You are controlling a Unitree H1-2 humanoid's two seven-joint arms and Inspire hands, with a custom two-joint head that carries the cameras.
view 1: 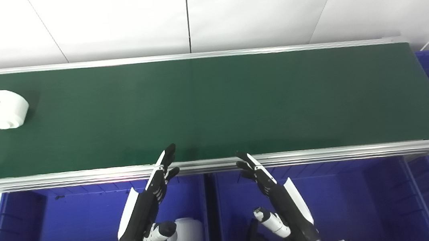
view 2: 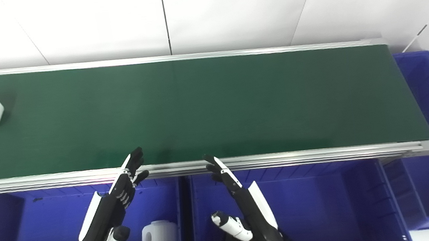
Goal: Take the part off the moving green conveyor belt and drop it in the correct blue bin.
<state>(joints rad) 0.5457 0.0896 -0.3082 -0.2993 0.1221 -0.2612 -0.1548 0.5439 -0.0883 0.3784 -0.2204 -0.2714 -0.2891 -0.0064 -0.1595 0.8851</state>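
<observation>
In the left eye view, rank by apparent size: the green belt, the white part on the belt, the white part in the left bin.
1. Green belt, largest by far.
2 and 3. White part on the belt and white part in the left bin: look alike; the left hand hides some of the binned one, so unranked.

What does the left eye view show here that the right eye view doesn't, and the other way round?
Only the left eye view shows the white part on the belt whole; the right eye view cuts it at the frame edge. Only the right eye view shows the white part in the left bin unobstructed; in the left eye view the left robot hand overlaps it. Both show the green belt, the blue bins, and the right robot hand, each hand open and empty.
</observation>
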